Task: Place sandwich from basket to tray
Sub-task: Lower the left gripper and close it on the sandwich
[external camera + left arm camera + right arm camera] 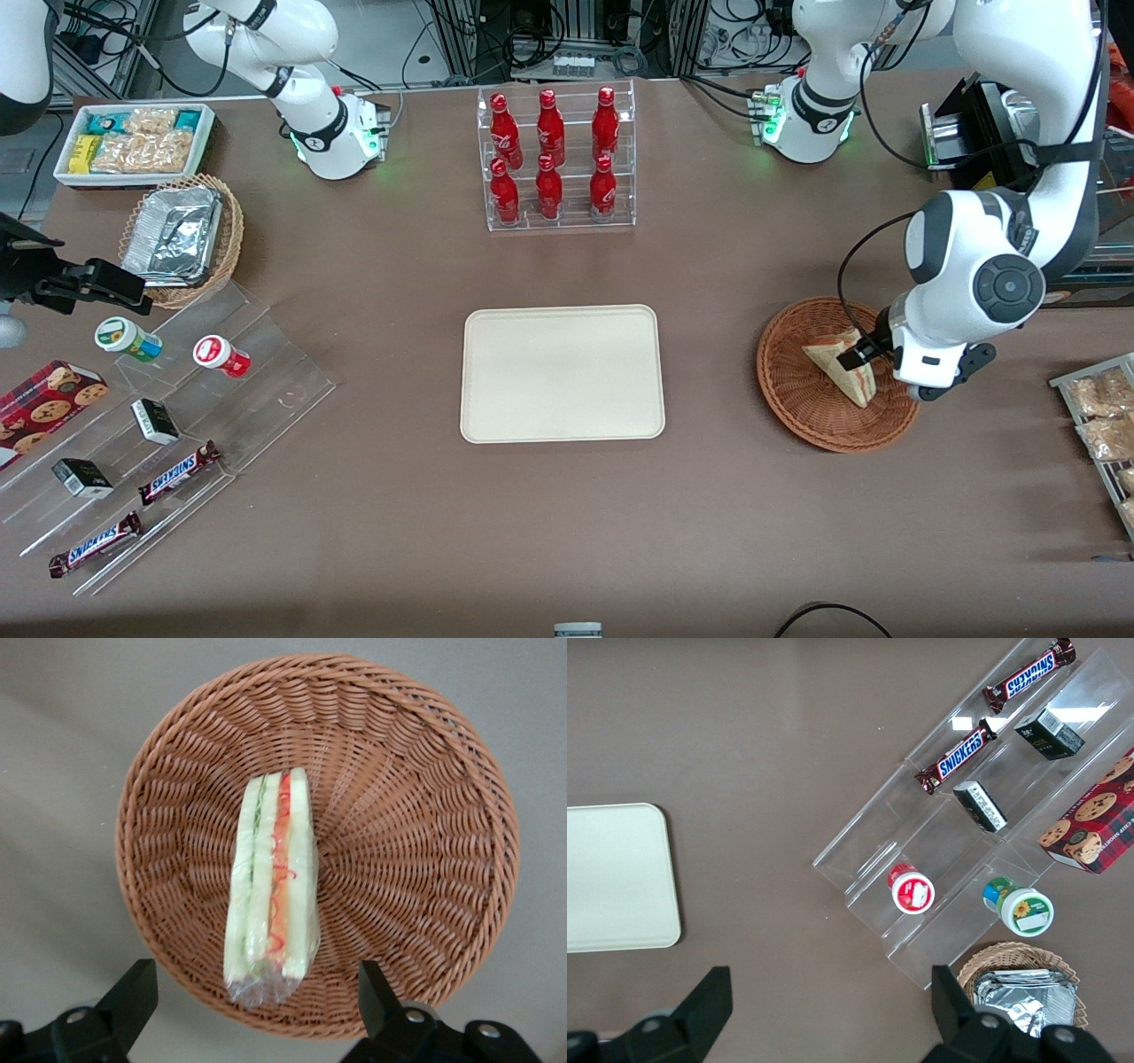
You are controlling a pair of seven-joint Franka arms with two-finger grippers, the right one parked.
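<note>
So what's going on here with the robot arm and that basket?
The left arm has its end effector over the round brown basket, fingers open on either side of a wrapped sandwich that lies in the basket. Nothing is gripped yet. The cream tray sits bare in the middle of the table, beside the basket and toward the parked arm's end, so the sandwich has not yet been lifted out or moved to it.
</note>
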